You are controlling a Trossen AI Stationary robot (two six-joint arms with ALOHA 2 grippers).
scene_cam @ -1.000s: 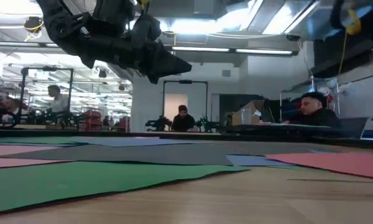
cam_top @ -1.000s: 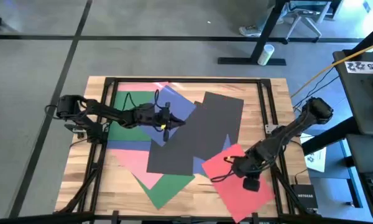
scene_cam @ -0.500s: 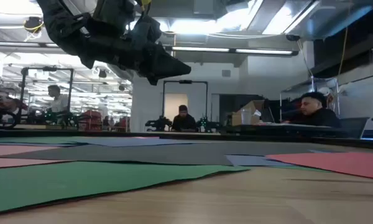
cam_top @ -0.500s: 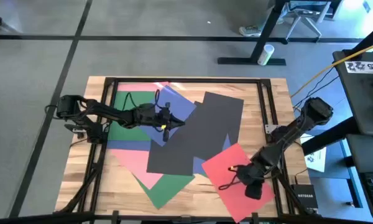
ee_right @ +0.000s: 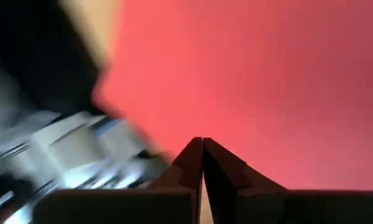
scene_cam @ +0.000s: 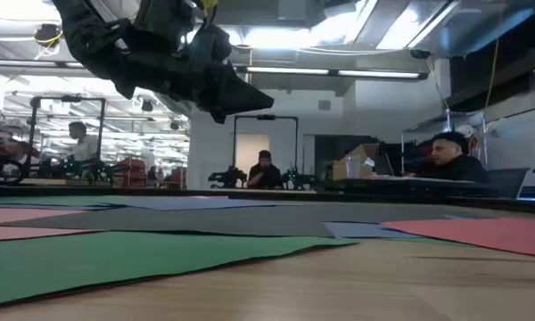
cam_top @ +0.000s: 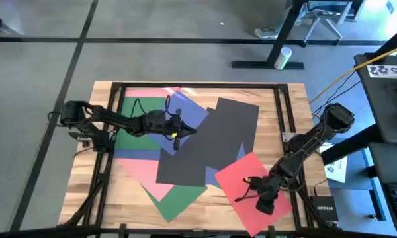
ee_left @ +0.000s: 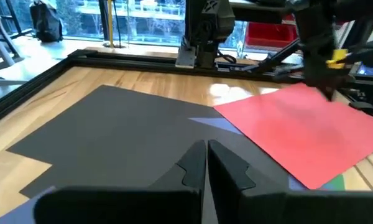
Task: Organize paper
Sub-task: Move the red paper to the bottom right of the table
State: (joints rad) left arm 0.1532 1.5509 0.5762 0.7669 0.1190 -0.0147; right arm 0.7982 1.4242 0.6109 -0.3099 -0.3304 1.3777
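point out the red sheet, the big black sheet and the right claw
red sheet (cam_top: 241, 173), high view, on its bare upper part.
black sheet (cam_top: 215, 135), high view, on its middle.
right claw (cam_top: 240, 198), high view, midway between its fingertips, over the red sheet's left edge.

Robotics lab: workbenches (scene_cam: 401, 183), other robot arms (scene_cam: 227, 176).

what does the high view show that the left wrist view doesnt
Only the high view shows the whole spread: the pink sheet, green sheets, the full blue sheet, the left gripper over the paper's middle, and the right gripper over the red sheet.

Only the left wrist view shows the left gripper's fingers shut together up close, and the windows beyond the table.

Both show the black sheets, the red sheet and the right arm.
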